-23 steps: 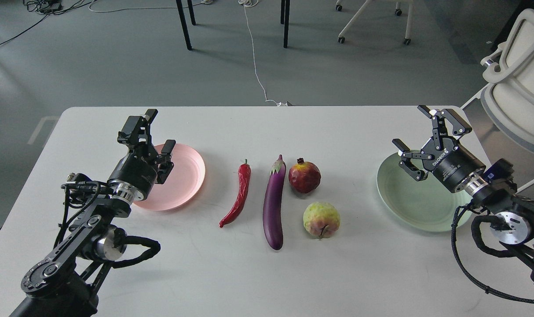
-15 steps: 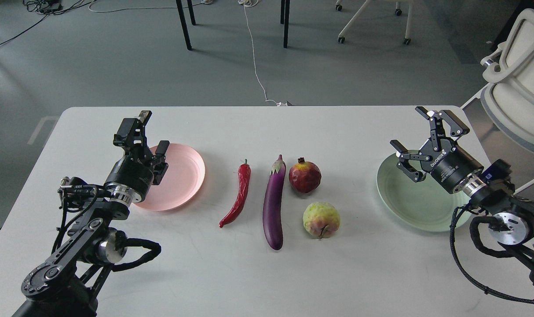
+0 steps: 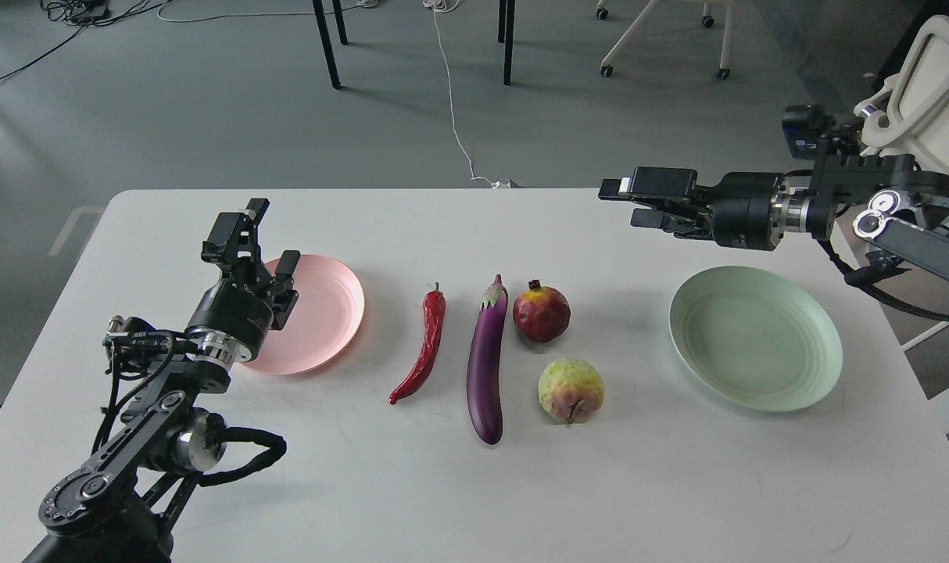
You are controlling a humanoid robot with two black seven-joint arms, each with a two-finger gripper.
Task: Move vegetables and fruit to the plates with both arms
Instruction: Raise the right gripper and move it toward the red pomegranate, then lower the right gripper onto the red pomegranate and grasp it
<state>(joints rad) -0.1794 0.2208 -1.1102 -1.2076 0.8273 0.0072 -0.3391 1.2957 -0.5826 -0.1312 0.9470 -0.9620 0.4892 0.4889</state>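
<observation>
From my head view, my left pincer (image 3: 263,238) hangs open over the pink plate (image 3: 318,313). My right pincer (image 3: 639,202) points left, side-on; I cannot tell its state. Chili (image 3: 424,344), eggplant (image 3: 486,360), pomegranate (image 3: 541,313) and apple (image 3: 570,389) lie mid-counter (image 3: 443,485), well apart from the green plate (image 3: 756,348).

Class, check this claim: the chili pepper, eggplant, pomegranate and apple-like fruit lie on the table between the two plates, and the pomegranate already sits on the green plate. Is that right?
Not quite. The head view shows the pomegranate on the bare table, beside the eggplant; the green plate holds nothing. The rest stands: chili pepper and apple-like fruit lie between it and the pink plate.
</observation>
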